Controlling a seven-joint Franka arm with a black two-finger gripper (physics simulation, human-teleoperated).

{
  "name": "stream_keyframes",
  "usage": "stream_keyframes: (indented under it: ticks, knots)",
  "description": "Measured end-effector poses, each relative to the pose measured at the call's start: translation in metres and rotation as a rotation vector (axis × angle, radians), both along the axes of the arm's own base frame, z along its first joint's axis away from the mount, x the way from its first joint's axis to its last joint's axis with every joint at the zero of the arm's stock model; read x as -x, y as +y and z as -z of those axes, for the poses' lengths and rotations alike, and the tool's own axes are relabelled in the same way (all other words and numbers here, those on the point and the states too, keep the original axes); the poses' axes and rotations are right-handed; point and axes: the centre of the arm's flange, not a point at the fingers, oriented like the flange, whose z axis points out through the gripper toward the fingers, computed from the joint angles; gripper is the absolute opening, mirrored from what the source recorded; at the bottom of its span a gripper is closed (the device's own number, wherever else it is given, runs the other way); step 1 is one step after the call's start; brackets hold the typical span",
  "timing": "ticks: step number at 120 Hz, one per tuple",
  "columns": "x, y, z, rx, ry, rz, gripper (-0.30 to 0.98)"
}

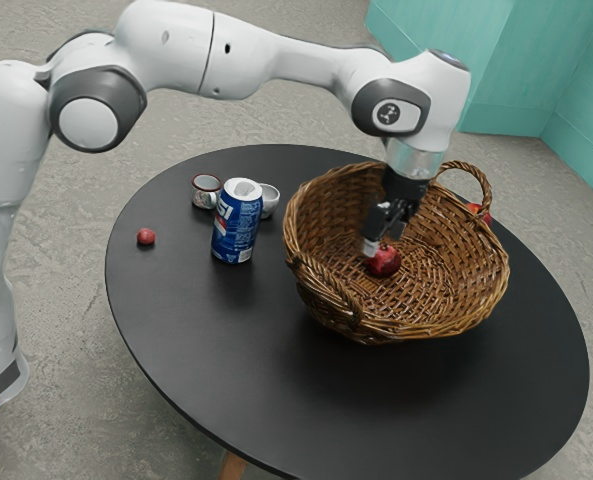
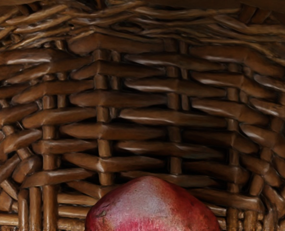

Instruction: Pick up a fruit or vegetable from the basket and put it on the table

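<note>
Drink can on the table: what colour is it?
The drink can is mostly blue with white lettering, clearest in the exterior view.

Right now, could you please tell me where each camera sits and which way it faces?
Exterior view: beside my arm and above the round black table, looking down across it; the white arm enters from the exterior view's left, its tool down inside the wicker basket.
Wrist view: mounted on my hand, facing the basket's woven inside, with a red fruit close by.
Both views share the basket and, it seems, that same fruit by the tool.
</note>
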Motion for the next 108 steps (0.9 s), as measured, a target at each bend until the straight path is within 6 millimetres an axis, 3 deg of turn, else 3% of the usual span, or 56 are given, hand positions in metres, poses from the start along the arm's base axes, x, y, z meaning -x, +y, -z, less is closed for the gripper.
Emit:
stream_keyframes:
  ticks: [27, 66, 77, 86, 100, 108]
  knots:
    - [-0.004, -0.003, 0.009, 0.005, -0.017, 0.039, 0.69]
    - [-0.014, 0.007, 0.046, 0.028, -0.005, 0.056, 0.68]
    - [-0.016, 0.008, 0.05, 0.036, -0.01, 0.061, 0.54]
    - [-0.016, 0.009, 0.049, 0.04, -0.014, 0.062, 0.5]
    - [-0.014, 0.007, 0.042, 0.043, -0.027, 0.066, 0.29]
    - [-0.014, 0.008, 0.037, 0.041, -0.035, 0.068, 0.3]
